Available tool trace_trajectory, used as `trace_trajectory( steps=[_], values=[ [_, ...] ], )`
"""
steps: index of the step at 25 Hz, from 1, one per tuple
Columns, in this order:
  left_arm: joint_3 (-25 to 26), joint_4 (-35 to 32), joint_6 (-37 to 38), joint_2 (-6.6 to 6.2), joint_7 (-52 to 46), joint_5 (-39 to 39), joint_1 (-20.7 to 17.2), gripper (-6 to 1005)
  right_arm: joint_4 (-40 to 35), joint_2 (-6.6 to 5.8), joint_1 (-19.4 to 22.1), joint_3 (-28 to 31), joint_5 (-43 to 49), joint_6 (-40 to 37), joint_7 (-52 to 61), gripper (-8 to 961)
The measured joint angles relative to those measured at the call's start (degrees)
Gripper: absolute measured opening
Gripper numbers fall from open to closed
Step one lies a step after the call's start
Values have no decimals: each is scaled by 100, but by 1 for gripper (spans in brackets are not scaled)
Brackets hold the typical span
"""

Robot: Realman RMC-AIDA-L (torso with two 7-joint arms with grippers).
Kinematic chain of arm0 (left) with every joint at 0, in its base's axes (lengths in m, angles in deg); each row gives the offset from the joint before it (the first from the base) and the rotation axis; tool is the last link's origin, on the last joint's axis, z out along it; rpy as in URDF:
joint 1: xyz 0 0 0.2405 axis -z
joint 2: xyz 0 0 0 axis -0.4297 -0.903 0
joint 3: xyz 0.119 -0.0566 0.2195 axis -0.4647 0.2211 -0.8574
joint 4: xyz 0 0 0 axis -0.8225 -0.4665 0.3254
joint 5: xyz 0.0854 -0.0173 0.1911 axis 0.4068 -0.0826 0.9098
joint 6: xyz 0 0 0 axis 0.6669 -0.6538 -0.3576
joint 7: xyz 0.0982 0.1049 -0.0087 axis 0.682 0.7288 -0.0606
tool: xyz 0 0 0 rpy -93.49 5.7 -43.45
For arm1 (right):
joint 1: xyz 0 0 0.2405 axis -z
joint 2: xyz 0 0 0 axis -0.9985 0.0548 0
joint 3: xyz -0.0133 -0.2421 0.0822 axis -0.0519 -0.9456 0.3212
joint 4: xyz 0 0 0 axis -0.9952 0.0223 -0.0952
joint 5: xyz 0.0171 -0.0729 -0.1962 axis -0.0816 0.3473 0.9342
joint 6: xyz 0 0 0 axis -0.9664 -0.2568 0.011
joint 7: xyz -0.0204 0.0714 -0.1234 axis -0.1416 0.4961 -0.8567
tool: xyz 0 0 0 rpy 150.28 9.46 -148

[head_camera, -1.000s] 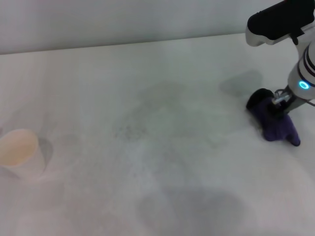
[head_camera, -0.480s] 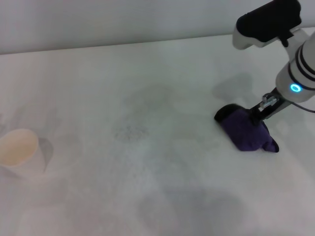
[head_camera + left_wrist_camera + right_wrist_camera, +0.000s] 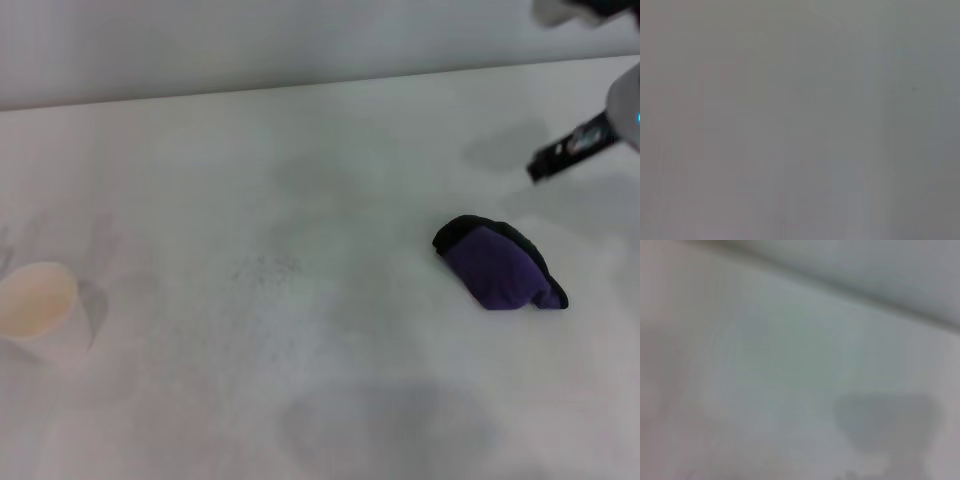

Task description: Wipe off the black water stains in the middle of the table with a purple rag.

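Observation:
The purple rag, with black edging, lies bunched on the white table, right of the middle. My right gripper is raised above and to the right of the rag, near the frame's right edge, open and holding nothing. No dark blotch of black water stains shows; only faint grey speckles lie near the table's middle, well left of the rag. My left gripper is out of view. Both wrist views show only blurred pale surface.
A white paper cup stands at the table's left edge. The table's far edge meets a grey wall at the back.
My right gripper dragged the rag leftward, let it go and lifted away up and to the right. The rag now lies free on the table.

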Motion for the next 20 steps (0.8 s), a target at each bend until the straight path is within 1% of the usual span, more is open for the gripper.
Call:
trace_trajectory(
  steps=[1,4,5,6,7,10,12,14,15,16,17,18,20],
  values=[
    [0,-1,29,5,0,-2,3,885,8,0,33,118,-17,-109,-73,391],
    [0,1,40,6,0,-2,16,885,76,3,280,743,-334,-874,-556,392],
    [0,29,58,6,0,-4,75,885,115,-1,366,935,-490,-1149,-729,392],
    [0,36,63,7,0,-7,90,885,196,-9,506,1276,-796,-1601,-1123,392],
    [0,44,82,9,0,-19,112,885,196,-9,506,1276,-796,-1601,-1123,392],
    [0,60,167,23,-16,-101,180,886,426,-19,752,1823,-1574,-2308,-1916,392],
    [0,109,213,29,-27,-147,251,886,678,-22,873,2148,-2261,-2712,-2464,392],
    [0,182,267,32,-31,-152,339,886,1117,-30,958,2590,-3250,-3018,-3208,392],
    [-1,208,298,32,-33,-153,374,886,1314,-33,969,2765,-3640,-3064,-3557,392],
    [0,229,340,32,-34,-154,408,886,1614,-36,977,3023,-4245,-3094,-4098,392],
    [-1,242,380,32,-34,-154,436,886,2202,-35,976,3450,-5279,-3061,-5194,392],
    [0,253,420,32,-35,-157,472,886,2202,-35,976,3450,-5279,-3061,-5194,392],
    [0,264,485,32,-35,-165,525,886,2780,-35,971,3793,-6209,-3000,-6248,392]
  ],
)
